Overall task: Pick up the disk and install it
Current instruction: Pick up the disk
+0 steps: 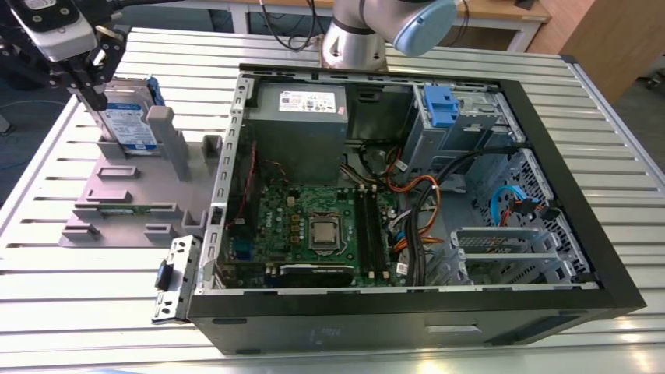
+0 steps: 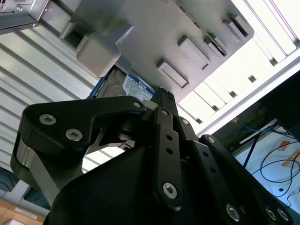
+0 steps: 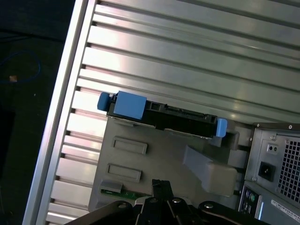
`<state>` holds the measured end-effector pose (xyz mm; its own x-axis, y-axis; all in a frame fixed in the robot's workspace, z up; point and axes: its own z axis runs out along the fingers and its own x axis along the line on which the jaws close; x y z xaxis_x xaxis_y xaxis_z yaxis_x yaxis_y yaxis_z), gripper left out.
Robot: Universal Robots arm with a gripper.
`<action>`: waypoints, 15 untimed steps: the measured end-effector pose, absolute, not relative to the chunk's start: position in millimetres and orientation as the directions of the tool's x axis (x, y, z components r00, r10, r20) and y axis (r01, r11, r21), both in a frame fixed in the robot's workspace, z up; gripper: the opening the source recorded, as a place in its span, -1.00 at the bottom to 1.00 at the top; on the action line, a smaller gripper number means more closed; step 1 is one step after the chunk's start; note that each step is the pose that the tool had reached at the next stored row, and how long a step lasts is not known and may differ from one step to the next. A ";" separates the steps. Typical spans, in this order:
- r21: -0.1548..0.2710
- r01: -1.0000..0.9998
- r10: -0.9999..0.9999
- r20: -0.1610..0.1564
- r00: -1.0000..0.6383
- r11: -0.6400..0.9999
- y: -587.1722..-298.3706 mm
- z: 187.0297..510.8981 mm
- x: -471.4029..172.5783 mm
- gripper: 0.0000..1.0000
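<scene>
Pick-up step, grasp not yet made. Pincer (image 1: 89,82) judged pressed together and empty, poised just beside the disk (image 1: 128,118), which is stood upright in the grey stand (image 1: 109,187) on the counter (image 1: 62,296). Next move judged: jaws to be spread and centred over the disk's top edge.

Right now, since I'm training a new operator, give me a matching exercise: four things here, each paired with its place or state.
1 disk
2 grey stand
3 power-supply box
4 circuit board

a green, inside the case
b upright in the stand
c on the table beside the case
d grey with white sticker, inside the case

Pairs: 1-b; 2-c; 3-d; 4-a
</scene>
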<state>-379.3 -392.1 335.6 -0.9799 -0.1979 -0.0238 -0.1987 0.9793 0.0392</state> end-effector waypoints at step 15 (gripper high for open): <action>0.039 -0.217 -0.217 -0.024 -0.976 0.975 -392.1 335.6 -379.3 -0.79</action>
<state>-379.3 -392.1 335.6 -0.9760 -0.2167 -0.0238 -0.2175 0.9753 0.0391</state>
